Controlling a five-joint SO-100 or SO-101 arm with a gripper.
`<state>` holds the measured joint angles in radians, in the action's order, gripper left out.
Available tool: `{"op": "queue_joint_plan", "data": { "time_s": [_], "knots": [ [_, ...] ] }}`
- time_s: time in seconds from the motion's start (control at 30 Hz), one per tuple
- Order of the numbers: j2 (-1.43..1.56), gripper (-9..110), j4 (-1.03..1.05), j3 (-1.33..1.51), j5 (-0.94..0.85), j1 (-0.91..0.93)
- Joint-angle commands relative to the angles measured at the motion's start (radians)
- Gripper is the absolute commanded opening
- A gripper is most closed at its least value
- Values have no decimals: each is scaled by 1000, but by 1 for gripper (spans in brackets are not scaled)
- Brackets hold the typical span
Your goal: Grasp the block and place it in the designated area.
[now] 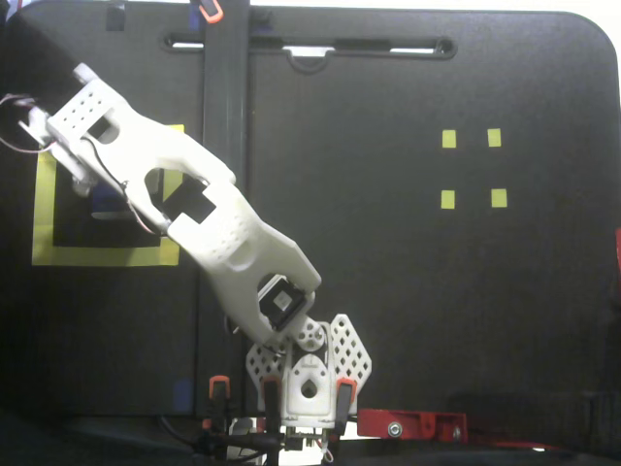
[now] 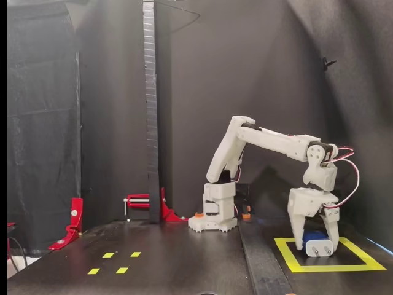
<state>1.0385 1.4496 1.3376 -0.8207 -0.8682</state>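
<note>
Hobby robotics test bench: black-draped enclosure around a black table (image 2: pixel 184 258), red clamps (image 2: pixel 73 221) beside the arm's base (image 2: pixel 212 222).

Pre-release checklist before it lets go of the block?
1. Block between the jaws of the gripper: ok, blue body shows above its white end.
2. Gripper over the designated area: ok in both fixed views; the arm reaches over the yellow square.
3. Block down on the mat: ok, the side view shows it resting there.
4. Block fully inside the tape border: ok in the side view, though the arm covers it from above.
5. Black centre free of other things: ok for the part that shows.
6. Wrist cable clear of the jaws: ok, it loops behind.
</note>
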Motion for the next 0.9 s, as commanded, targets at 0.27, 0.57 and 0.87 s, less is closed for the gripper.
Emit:
{"op": "queue_joint_plan", "data": {
  "time_s": [0.27, 0.57, 0.87],
  "knots": [
    [61, 41, 20, -14, -17, 5],
    [121, 41, 52, -15, -21, 9],
    [325, 41, 161, -17, -31, 21]
  ]
}}
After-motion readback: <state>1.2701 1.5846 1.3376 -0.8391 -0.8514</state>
